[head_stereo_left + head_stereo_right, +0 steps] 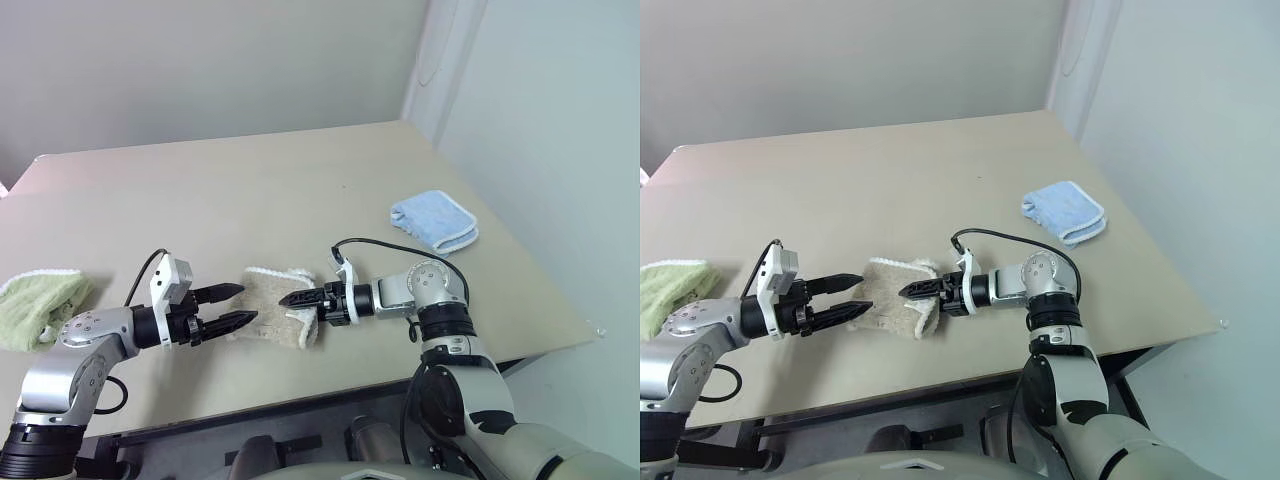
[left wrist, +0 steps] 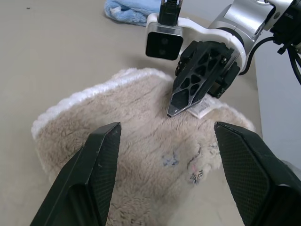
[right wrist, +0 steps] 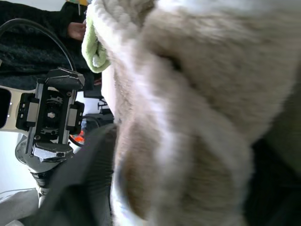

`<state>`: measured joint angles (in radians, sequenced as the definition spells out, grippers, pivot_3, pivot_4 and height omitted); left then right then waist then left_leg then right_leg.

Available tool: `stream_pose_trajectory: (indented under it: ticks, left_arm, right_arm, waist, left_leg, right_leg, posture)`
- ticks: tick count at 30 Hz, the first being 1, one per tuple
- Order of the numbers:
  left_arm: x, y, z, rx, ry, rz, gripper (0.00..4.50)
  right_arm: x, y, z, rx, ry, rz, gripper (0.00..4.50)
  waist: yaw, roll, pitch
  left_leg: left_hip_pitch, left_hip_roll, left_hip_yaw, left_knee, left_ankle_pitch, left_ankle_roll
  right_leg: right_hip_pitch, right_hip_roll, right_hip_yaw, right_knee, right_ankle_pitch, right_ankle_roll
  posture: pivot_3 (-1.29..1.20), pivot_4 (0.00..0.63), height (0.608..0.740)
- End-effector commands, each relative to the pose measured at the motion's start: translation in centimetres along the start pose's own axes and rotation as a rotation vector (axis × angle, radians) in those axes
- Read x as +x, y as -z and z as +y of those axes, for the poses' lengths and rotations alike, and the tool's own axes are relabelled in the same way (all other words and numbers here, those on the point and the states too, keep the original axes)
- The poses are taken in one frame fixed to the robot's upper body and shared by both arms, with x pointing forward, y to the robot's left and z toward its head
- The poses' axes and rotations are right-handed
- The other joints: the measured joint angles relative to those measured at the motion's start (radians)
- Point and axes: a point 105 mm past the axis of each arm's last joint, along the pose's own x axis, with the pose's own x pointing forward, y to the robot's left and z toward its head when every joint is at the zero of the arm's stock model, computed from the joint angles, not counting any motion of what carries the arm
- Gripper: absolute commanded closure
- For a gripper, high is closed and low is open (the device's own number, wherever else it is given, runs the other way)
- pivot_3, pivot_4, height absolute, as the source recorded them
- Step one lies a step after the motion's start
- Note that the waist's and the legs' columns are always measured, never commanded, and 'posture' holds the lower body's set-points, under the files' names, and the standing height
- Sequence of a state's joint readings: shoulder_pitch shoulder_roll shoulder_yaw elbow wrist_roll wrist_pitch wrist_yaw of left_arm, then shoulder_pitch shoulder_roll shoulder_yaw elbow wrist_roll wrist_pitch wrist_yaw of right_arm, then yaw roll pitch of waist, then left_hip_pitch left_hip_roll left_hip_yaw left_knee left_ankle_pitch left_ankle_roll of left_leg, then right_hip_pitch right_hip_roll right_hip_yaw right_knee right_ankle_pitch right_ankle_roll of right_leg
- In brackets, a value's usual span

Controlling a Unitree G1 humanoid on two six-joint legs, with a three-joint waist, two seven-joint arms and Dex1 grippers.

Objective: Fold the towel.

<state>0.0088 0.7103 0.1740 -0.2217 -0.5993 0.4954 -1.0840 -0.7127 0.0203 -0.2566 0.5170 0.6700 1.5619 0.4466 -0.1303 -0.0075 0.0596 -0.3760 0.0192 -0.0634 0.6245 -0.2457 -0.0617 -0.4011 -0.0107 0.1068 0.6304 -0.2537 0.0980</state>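
The beige towel [image 1: 265, 320] lies in a small, flat square on the table near its front edge, white corded edging along its far side. My left gripper [image 1: 248, 303] is open and level at the towel's left edge, both fingers above that edge. In the left wrist view the towel [image 2: 141, 155] spreads between those fingers [image 2: 94, 174], with a small logo [image 2: 171, 160] and a white tag [image 2: 203, 111]. My right gripper [image 1: 288, 298] points left over the towel's right part, its tip pressed into the pile. In the right wrist view, towel [image 3: 197, 94] is bunched between its fingers.
A folded light blue cloth [image 1: 433, 221] lies at the right, near the table's right edge. A light green cloth [image 1: 35, 305] sits at the far left. The tan table [image 1: 250, 190] stretches bare behind the towel. Its front edge [image 1: 300, 395] runs just below both grippers.
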Motion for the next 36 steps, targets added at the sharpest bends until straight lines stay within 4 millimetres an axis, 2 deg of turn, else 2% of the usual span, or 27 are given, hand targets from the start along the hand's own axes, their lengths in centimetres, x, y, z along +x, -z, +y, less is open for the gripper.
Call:
stream_pose_trajectory:
  ticks: [1,7,13,17,21,23,26,29,33,36]
  left_arm:
    - [-0.7,-0.7,0.5,0.041,-0.034,-0.007,1.14]
    - [-0.8,-1.0,1.0,0.037,-0.062,-0.035,1.14]
    - [-1.3,-1.1,1.1,0.023,-0.082,-0.041,1.14]
    - [-2.0,-1.5,1.6,0.016,-0.115,-0.053,1.14]
    - [-3.4,-1.4,3.0,0.004,-0.186,-0.050,1.14]
    - [-3.6,-1.1,3.2,0.001,-0.191,-0.043,1.14]
    - [-3.5,-0.8,3.3,-0.004,-0.188,-0.038,1.14]
    - [-3.1,-0.6,3.3,-0.008,-0.184,-0.037,1.14]
    - [-2.4,-0.3,3.1,-0.013,-0.162,-0.035,1.14]
    - [-1.7,0.0,2.8,-0.010,-0.137,-0.027,1.14]
  right_arm:
    - [0.0,-0.4,0.6,-0.010,-0.022,-0.017,2.34]
    - [0.2,-0.5,1.5,-0.002,-0.073,-0.023,4.48]
    - [0.0,-0.6,2.5,0.012,-0.128,-0.043,4.48]
    - [-1.0,-1.8,3.1,0.009,-0.155,-0.105,4.48]
    - [-3.8,-4.0,4.8,-0.071,-0.228,-0.246,4.48]
    - [-5.1,-4.7,5.4,-0.102,-0.253,-0.295,4.48]
    - [-7.9,-7.0,6.2,-0.149,-0.266,-0.428,4.48]
    - [-11.5,-9.9,7.2,-0.198,-0.257,-0.596,4.48]
    - [-17.3,-13.6,8.1,-0.206,-0.241,-0.831,4.48]
    - [-20.9,-15.6,7.5,-0.184,-0.179,-0.968,4.48]
  waist:
    - [0.000,0.000,0.000]
    - [0.000,0.000,0.000]
    - [0.000,0.000,0.000]
    - [0.001,0.000,0.000]
    - [0.001,0.001,0.000]
    - [0.001,0.001,0.001]
    - [0.000,0.001,0.001]
    - [0.001,0.002,0.001]
    - [0.003,0.002,0.002]
    - [0.002,0.002,0.002]
  left_leg:
    - [0.000,0.000,0.000,0.000,0.000,0.000]
    - [-0.001,0.000,0.000,-0.001,0.000,0.000]
    - [-0.001,0.000,0.000,-0.002,0.000,0.000]
    - [-0.002,0.000,0.000,-0.002,0.000,0.000]
    - [-0.002,0.000,0.000,-0.002,0.000,0.000]
    - [-0.002,0.000,0.000,-0.002,0.000,0.000]
    - [-0.003,0.000,0.000,-0.002,0.000,0.000]
    - [-0.005,0.000,0.000,-0.002,0.000,0.000]
    - [-0.006,0.000,0.001,-0.002,0.000,0.000]
    - [-0.007,0.000,0.001,-0.002,0.000,0.000]
  right_leg:
    - [0.000,0.000,0.000,0.000,0.000,0.000]
    - [-0.001,0.000,0.000,0.000,0.000,0.000]
    - [-0.002,0.000,0.000,0.000,0.000,0.000]
    - [-0.002,0.000,0.000,0.000,0.000,0.000]
    - [-0.003,0.000,0.000,0.000,0.000,0.000]
    - [-0.003,0.000,0.000,-0.001,0.000,0.000]
    - [-0.003,0.000,0.000,-0.001,0.000,0.000]
    - [-0.005,0.000,0.000,-0.001,0.000,0.000]
    - [-0.006,0.000,0.000,-0.002,0.000,0.000]
    - [-0.006,0.000,0.000,-0.003,0.000,0.000]
  posture:
    - [0.00,0.000,0.740]
    - [0.00,0.000,0.740]
    - [0.00,0.000,0.740]
    - [0.00,0.000,0.740]
    - [0.00,0.000,0.740]
    - [0.00,0.000,0.740]
    - [0.00,0.000,0.740]
    - [0.00,0.000,0.740]
    - [0.00,0.000,0.740]
    - [0.00,0.000,0.740]
